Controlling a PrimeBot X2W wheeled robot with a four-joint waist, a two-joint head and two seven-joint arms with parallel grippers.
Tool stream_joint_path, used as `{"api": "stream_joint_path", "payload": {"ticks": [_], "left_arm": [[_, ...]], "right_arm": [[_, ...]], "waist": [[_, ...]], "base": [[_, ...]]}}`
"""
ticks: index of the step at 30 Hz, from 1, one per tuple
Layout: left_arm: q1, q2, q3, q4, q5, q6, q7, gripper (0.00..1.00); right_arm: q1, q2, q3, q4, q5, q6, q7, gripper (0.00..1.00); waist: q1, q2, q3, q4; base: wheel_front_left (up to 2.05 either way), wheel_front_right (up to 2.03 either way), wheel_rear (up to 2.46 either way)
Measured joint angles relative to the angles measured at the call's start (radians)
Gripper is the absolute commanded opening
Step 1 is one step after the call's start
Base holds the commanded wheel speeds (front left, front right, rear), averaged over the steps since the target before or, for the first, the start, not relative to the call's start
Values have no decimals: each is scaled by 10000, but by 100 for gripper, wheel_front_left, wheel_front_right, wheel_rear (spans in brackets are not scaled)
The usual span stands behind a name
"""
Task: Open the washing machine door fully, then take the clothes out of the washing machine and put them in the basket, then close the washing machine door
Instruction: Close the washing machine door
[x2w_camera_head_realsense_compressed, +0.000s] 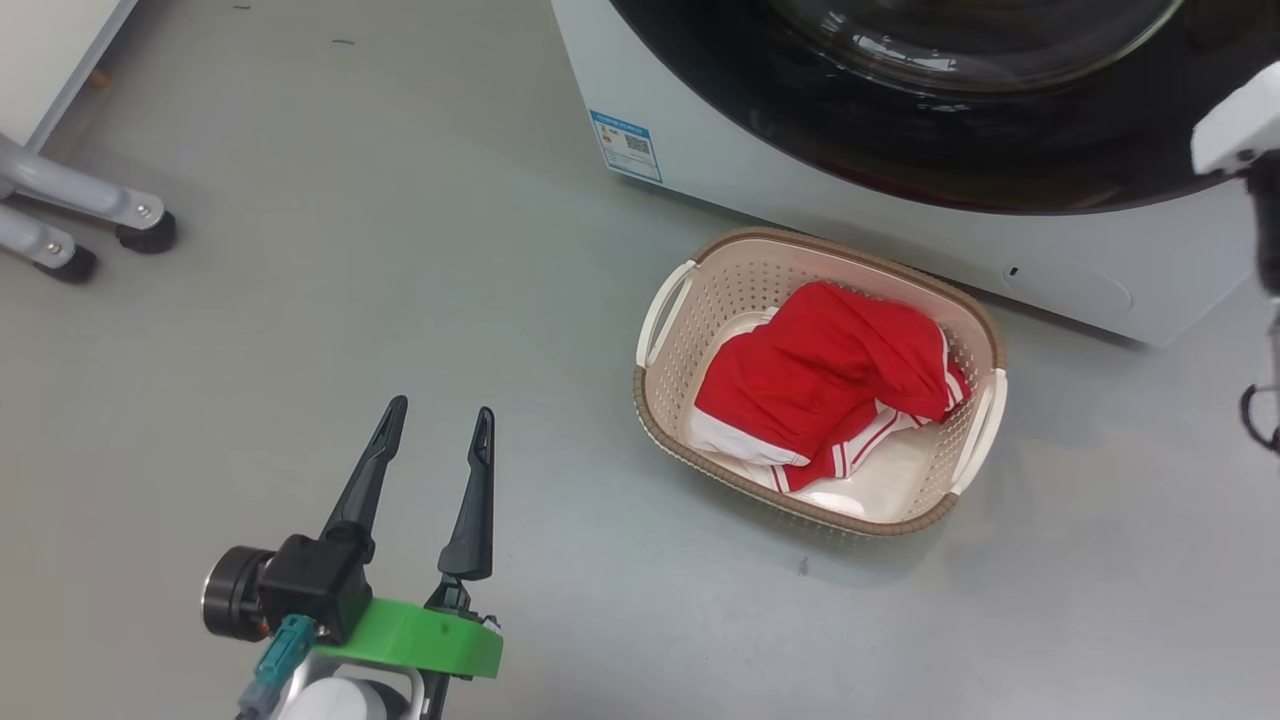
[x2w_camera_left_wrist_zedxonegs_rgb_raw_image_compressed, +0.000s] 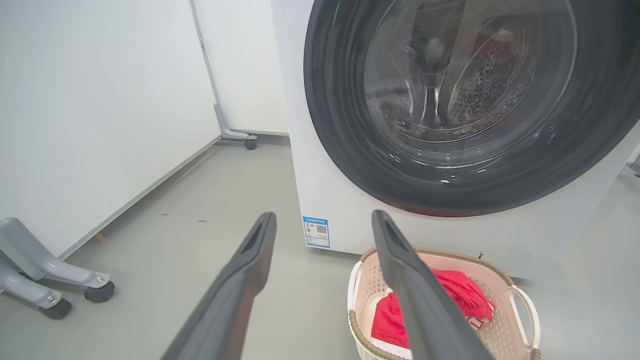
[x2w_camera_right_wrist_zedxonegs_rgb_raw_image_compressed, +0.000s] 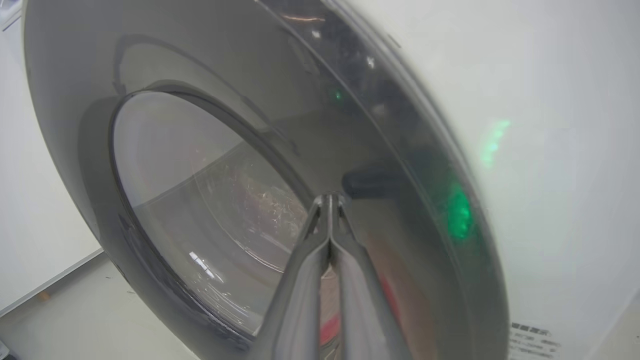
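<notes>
red clothes (x2w_camera_head_realsense_compressed: 830, 380) white-striped; cream basket (x2w_camera_head_realsense_compressed: 760, 280) brown rim; glossy black door (x2w_camera_left_wrist_zedxonegs_rgb_raw_image_compressed: 340, 125); white washer (x2w_camera_head_realsense_compressed: 700, 130).

Left gripper (x2w_camera_head_realsense_compressed: 440, 412): lower left of head view, 2 dark fingers spread apart, pointing up-frame, green collar at wrist. Right gripper (x2w_camera_right_wrist_zedxonegs_rgb_raw_image_compressed: 330, 199): 2 fingers pressed together, tips touching. Right forearm (x2w_camera_head_realsense_compressed: 1238, 122): pale, at head view's right edge.

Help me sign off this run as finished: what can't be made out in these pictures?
- Head view: the top edge cuts off the washing machine door; its latch is out of sight.
- Left wrist view: reflections on the door obscure whether the drum is empty.
- Right wrist view: blur hides whether the right gripper, jaws together, touches the door.
- Blue label: print too small to read.
</notes>
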Motion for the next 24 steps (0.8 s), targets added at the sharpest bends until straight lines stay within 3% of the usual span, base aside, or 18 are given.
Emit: {"api": "stream_joint_path", "payload": {"ticks": [14, 20, 24], "left_arm": [[-95, 33, 102, 192, 25, -6, -2, 100], [-93, 174, 86, 364, 48, -61, -2, 100], [-83, 274, 84, 433, 48, -92, -2, 100]], "right_arm": [[2407, 966, 320, -575, 144, 67, -1432, 0], [3739, 1423, 489, -736, 23, -205, -1983, 0], [4440, 1825, 667, -918, 15, -299, -2094, 38]], "waist": [[0, 0, -523, -1000], [0, 0, -859, -1588], [0, 0, -1098, -2024]], "base": [[0, 0, 0], [0, 0, 0], [0, 0, 0]]}}
